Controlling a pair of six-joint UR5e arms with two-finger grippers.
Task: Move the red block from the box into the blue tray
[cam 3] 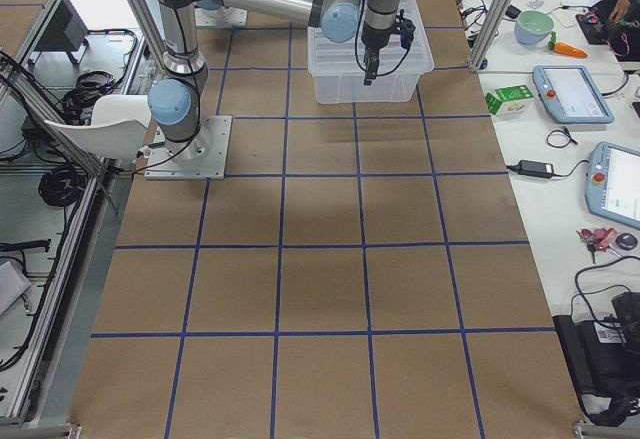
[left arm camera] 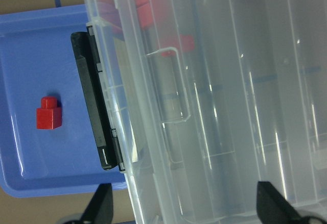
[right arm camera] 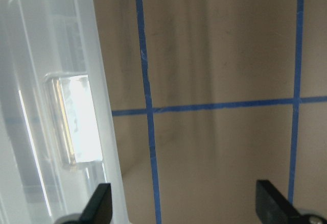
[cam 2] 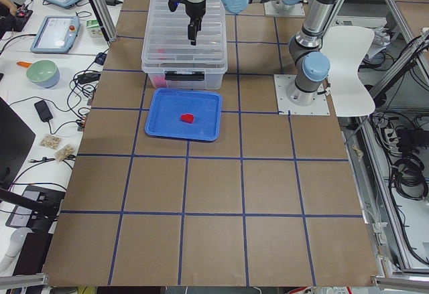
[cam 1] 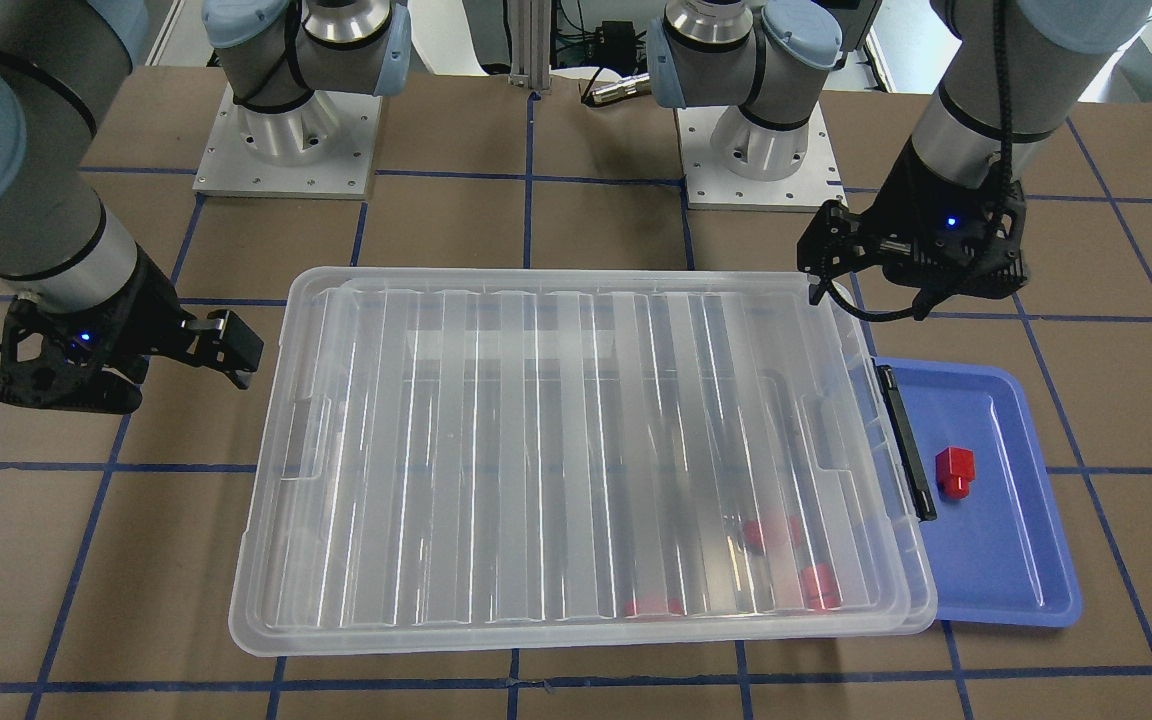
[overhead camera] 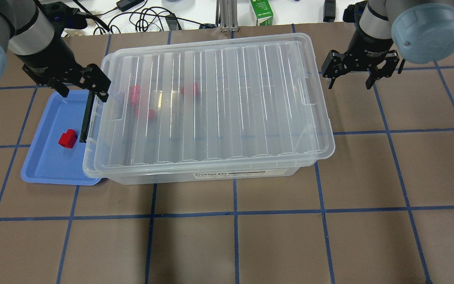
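One red block (cam 1: 955,472) (overhead camera: 67,138) (left arm camera: 49,116) lies in the blue tray (cam 1: 1016,560) (overhead camera: 49,165) (left arm camera: 30,55). The tray sits against the box's latch end, partly under its rim. The box (cam 1: 576,450) (overhead camera: 211,106) has its ribbed lid on, and three red blocks (overhead camera: 134,94) (cam 1: 774,532) (left arm camera: 145,9) show through it near the black latch bar (cam 1: 906,440) (left arm camera: 94,112). My left gripper (overhead camera: 84,90) (cam 1: 868,303) (left arm camera: 186,211) is open and empty above the box's latch-end corner. My right gripper (overhead camera: 350,83) (cam 1: 186,360) (right arm camera: 186,208) is open and empty over the table, beside the box's other end.
The two arm bases (cam 1: 286,140) (cam 1: 761,150) stand behind the box. A green carton (overhead camera: 261,12) and cables (overhead camera: 140,19) lie past the table's far edge. Brown table with blue grid tape (overhead camera: 235,236) stretches in front of the box.
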